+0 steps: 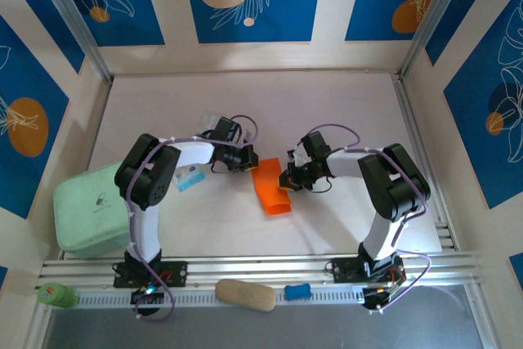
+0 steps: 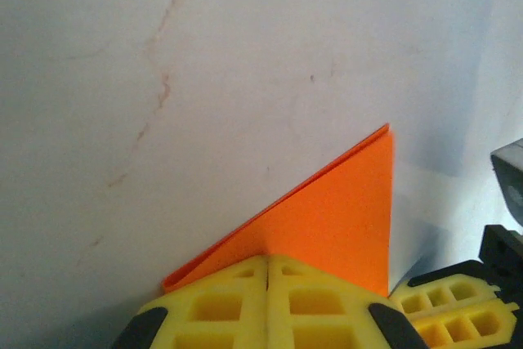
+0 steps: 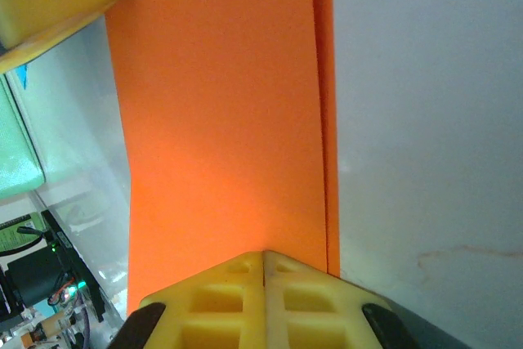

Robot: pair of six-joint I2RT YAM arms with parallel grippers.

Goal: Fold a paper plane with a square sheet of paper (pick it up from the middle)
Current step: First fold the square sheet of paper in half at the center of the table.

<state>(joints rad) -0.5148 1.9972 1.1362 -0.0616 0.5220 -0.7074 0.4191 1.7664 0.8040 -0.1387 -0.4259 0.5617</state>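
Note:
The orange sheet of paper (image 1: 270, 186), folded over into a doubled strip, is held between the two arms just above the white table. My left gripper (image 1: 246, 160) is shut on its left upper edge; in the left wrist view the paper (image 2: 335, 218) rises as a doubled triangle from the closed yellow fingers (image 2: 221, 304). My right gripper (image 1: 288, 177) is shut on the opposite edge; in the right wrist view the paper (image 3: 221, 120) runs as a long strip away from the closed yellow fingers (image 3: 221, 300).
A mint green pad (image 1: 91, 208) lies at the left. A blue-and-white packet (image 1: 189, 177) sits under the left arm. On the front rail are a tan block (image 1: 245, 294), a small blue piece (image 1: 297, 291) and a green bottle (image 1: 57, 294).

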